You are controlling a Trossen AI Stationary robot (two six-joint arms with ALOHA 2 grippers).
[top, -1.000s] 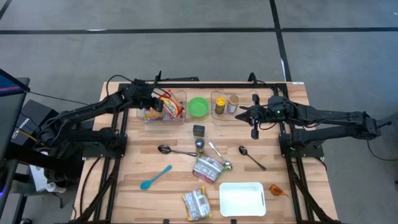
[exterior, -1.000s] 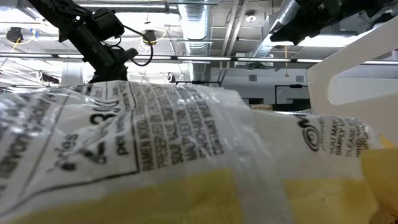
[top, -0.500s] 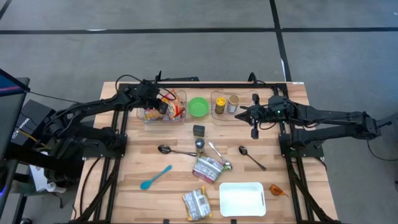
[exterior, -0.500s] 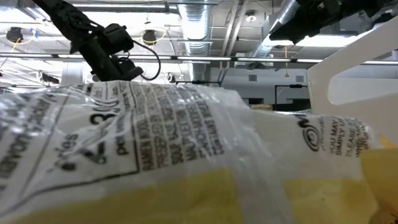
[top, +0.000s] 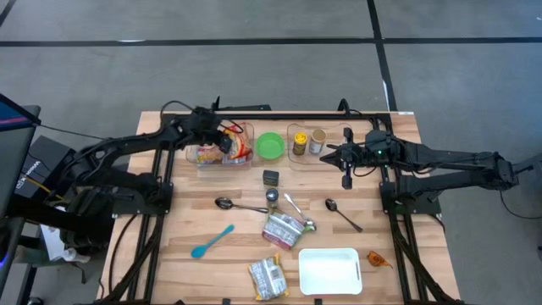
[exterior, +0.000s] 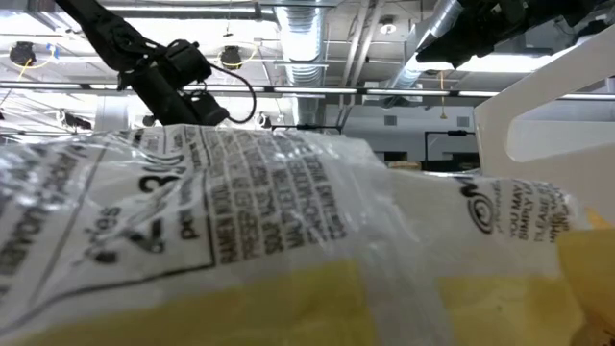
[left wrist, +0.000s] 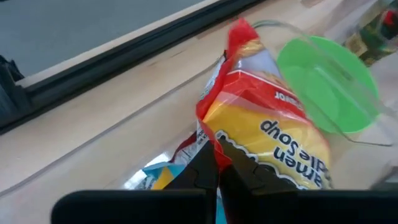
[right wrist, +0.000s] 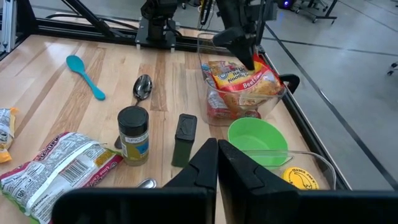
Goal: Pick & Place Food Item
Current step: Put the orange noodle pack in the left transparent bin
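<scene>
Left gripper [top: 222,142] was clamped on a red-and-yellow ramen noodle packet [top: 237,149] inside the clear plastic bin [top: 206,156]; right gripper [top: 333,153], closed and empty, hovered beside the spice jars [top: 308,142].

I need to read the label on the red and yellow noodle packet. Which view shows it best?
The left wrist view: the noodle packet is large in its middle, print legible, left gripper shut on its edge. The right wrist view shows the packet whole in the clear bin. High view: tiny. Low view: hidden.
</scene>
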